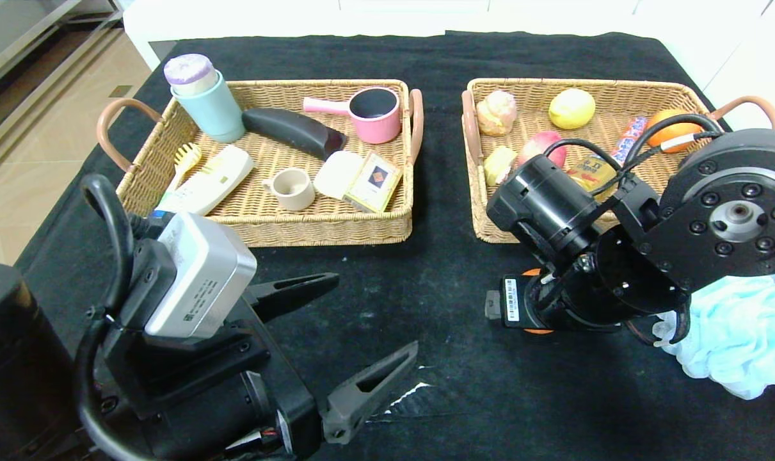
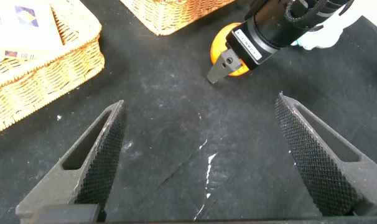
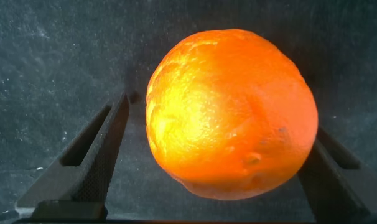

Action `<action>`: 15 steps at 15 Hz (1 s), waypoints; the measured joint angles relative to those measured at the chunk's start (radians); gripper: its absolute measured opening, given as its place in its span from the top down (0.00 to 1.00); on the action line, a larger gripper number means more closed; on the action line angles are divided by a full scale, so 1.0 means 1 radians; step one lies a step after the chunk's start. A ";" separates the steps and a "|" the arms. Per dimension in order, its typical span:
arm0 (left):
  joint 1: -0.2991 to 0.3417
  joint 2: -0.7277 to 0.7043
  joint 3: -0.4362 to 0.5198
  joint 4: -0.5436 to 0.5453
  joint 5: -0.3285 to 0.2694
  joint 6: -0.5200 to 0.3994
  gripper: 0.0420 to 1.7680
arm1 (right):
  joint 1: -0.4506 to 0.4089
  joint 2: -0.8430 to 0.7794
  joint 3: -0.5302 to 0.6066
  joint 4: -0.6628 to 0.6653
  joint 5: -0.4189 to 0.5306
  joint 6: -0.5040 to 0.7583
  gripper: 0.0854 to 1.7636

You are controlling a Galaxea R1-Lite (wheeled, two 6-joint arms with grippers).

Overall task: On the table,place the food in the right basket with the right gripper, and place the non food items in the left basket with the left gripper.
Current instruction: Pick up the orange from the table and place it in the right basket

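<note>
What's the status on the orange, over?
Right gripper open, fingers straddling the orange on the table. Left gripper open, idle over bare cloth. Bath pouf beside right arm, not blocking.

table point(image 1: 438, 307): large flat top draped in black cloth, flecked with pale lint
tear point(image 1: 406, 396): small white rip in the cloth near the front edge, between the two arms
left basket point(image 1: 323, 227): tan wicker tray with brown loop handles, resting on the cloth at back left
right basket point(image 1: 480, 211): matching wicker tray at back right, set apart from its twin by a strip of bare cloth
orange point(image 2: 229, 53): sits on the cloth in front of the right basket
bath pouf point(image 1: 742, 333): pale-blue mesh, lying at the table's right edge
</note>
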 joint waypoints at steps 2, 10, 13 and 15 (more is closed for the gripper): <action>-0.006 0.000 0.002 0.000 0.000 0.000 0.03 | -0.003 0.001 -0.001 0.000 0.000 0.000 0.19; -0.008 0.001 0.011 0.003 -0.001 0.000 0.03 | -0.012 0.010 0.003 -0.001 -0.001 0.001 0.34; -0.008 0.001 0.013 0.002 -0.001 0.000 0.03 | -0.012 0.011 0.003 0.000 0.000 0.001 0.34; -0.008 0.001 0.014 0.002 -0.001 0.000 0.03 | -0.011 0.011 0.003 0.001 0.000 0.000 0.35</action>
